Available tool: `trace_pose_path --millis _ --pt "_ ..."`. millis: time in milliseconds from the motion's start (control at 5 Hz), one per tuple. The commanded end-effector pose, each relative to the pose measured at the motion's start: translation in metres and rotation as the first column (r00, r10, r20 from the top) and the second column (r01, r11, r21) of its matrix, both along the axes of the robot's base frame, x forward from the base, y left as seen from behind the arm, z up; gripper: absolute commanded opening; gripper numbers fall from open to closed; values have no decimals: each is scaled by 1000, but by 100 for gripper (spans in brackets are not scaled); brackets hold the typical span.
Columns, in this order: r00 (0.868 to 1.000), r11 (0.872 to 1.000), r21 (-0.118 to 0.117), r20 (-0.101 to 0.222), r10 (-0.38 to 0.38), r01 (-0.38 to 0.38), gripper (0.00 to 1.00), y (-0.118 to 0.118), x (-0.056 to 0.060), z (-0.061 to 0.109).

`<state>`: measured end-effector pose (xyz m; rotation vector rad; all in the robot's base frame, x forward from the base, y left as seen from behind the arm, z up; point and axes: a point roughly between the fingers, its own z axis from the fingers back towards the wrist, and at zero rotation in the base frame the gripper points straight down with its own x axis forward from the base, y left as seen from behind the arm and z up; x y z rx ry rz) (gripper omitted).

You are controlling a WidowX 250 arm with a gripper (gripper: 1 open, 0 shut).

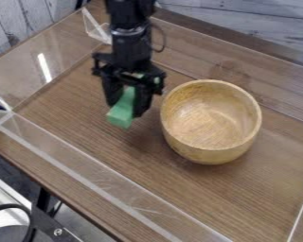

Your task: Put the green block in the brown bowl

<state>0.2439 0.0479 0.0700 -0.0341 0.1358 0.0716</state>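
Observation:
My gripper (124,98) points straight down and is shut on the green block (122,111), whose lower end sticks out below the black fingers (140,102). The block hangs a little above the wooden table, tilted only slightly. Just to the right stands the brown bowl (212,120), a round tan wooden bowl with thick walls and nothing inside. The block is left of the bowl's rim and apart from it. The block's upper part is hidden between the fingers.
The dark wood table (103,161) is fenced by a clear plastic wall (65,180) along the front and left. A white wall lies behind the back edge (242,24). Black cables (15,227) show at the bottom left corner.

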Motion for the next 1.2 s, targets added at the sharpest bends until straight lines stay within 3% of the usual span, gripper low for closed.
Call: trace_pose_path --millis 0,200,400,600,1000 --pt "994 999 -3 104 -41 42 0 -30 34 29" --pt "990 995 -15 105 -96 99 0 -66 50 28" --pt "984 989 -21 101 -145 148 0 -96 56 20" --pt "981 985 -21 96 -168 170 0 -106 58 12" --pt "979 984 -25 113 -172 176 0 -106 60 18"
